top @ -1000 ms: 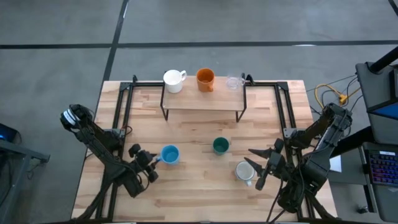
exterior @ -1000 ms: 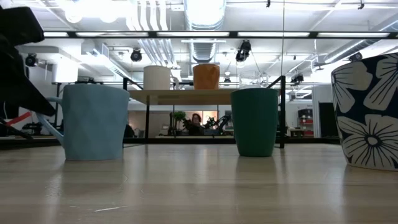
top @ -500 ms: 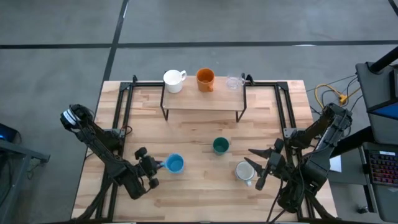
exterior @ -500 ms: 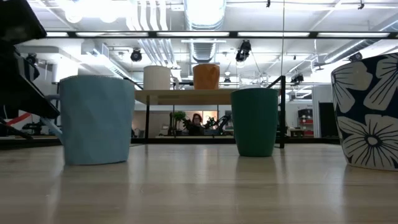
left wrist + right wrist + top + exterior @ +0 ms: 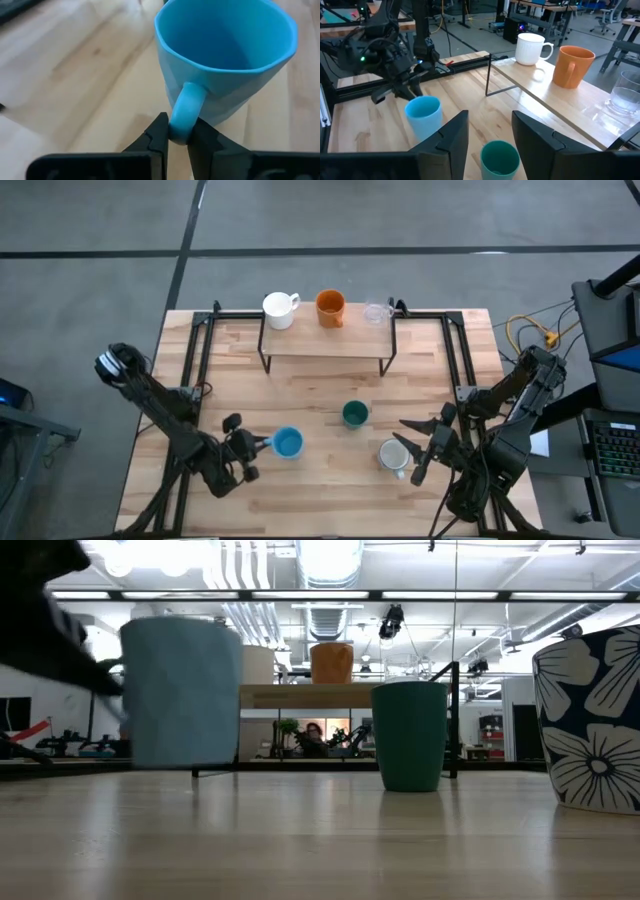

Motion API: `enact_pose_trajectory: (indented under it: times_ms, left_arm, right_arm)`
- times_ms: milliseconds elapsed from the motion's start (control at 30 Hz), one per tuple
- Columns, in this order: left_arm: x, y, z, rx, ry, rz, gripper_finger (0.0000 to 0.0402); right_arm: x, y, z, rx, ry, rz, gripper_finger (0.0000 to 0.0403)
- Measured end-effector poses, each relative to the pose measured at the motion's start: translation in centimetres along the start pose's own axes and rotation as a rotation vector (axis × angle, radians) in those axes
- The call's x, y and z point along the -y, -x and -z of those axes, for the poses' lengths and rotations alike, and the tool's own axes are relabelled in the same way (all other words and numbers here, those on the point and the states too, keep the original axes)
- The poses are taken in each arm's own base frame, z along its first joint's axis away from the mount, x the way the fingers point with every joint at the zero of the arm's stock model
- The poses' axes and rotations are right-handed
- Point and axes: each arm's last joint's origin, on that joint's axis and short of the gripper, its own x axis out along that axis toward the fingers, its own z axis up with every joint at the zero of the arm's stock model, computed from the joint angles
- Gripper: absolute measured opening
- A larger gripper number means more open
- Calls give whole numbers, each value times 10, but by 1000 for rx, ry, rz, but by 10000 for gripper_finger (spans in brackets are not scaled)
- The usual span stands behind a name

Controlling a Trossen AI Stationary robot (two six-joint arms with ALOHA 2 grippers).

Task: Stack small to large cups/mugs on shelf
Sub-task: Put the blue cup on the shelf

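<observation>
My left gripper (image 5: 262, 444) (image 5: 179, 127) is shut on the handle of the light blue mug (image 5: 288, 443) (image 5: 180, 695) at the table's near left. The white mug (image 5: 279, 309), orange mug (image 5: 330, 307) and clear glass (image 5: 376, 312) stand on the shelf (image 5: 325, 345) at the far edge. The dark teal cup (image 5: 354, 414) stands on the table's middle. The patterned mug (image 5: 393, 455) (image 5: 590, 720) stands near right. My right gripper (image 5: 418, 448) (image 5: 490, 120) is open just right of it and touches nothing. My left gripper pinches the blue mug's handle loop (image 5: 182, 117) between its two fingers, at the loop's outer curve. The fingers come slanting down from the table's left and lie across the loop. The mug stays nearly upright, mouth up; in the low view its bottom (image 5: 180, 765) is just above the tabletop.
The shelf's thin black legs (image 5: 264, 363) stand on the table's far half. Black rails (image 5: 195, 350) run along the table's left and right sides. Bare wood lies between the shelf and the cups.
My left gripper has carried the blue mug toward the table's right and near edges, after closing on the handle. The mug has gone from standing on the table to lifted a little clear of it. My right arm has kept still.
</observation>
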Motion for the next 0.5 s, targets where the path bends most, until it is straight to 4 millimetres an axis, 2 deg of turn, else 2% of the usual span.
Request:
enact_pose_trajectory:
  times_ms: [167, 333, 500]
  left_arm:
    - [-10, 2, -28, 21, -7, 0, 25]
    - [-32, 12, -75, -5, -9, -10, 25]
    - [-59, 31, -125, 9, -9, -52, 25]
  right_arm:
    - [0, 0, 0, -2, 0, -1, 145]
    - [0, 0, 0, -2, 1, -1, 144]
    - [0, 0, 0, -2, 1, -1, 145]
